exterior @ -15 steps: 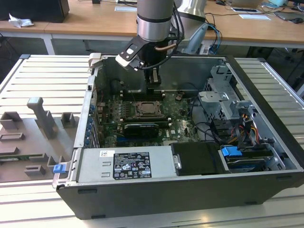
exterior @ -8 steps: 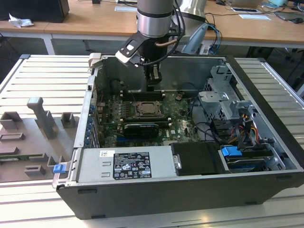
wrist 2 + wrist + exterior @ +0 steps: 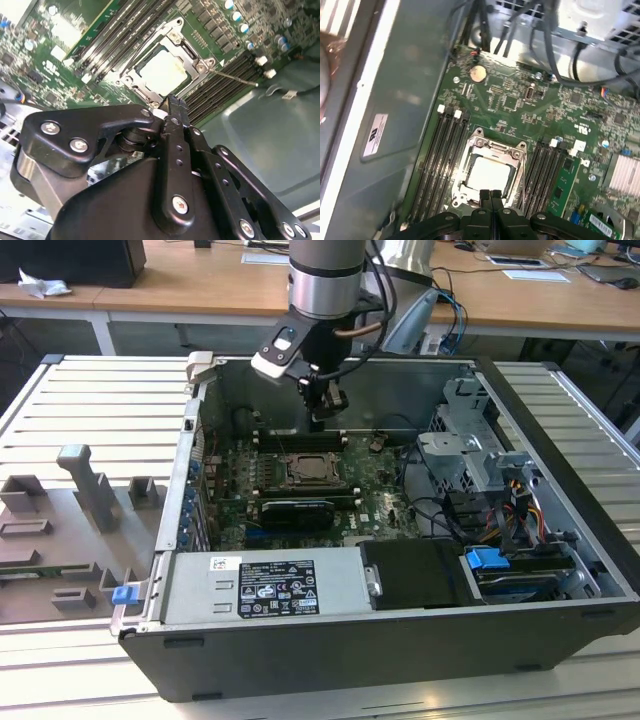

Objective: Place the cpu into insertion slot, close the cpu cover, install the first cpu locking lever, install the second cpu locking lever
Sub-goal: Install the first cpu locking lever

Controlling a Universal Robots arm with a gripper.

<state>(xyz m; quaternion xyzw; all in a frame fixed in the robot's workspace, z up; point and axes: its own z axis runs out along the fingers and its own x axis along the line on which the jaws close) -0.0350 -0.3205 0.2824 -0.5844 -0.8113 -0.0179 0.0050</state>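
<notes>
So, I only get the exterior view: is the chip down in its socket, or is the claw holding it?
Observer: It's down. In the first wrist view the cpu lies flat, pale top up.
Operator: Is that metal lid shut over it?
Observer: It looks so. The cover lies flat around the cpu, which shows through its window.
Operator: And the claw?
Observer: The claw is shut, tips together with nothing between them, by the cover's edge. I can't tell if it touches.
</notes>
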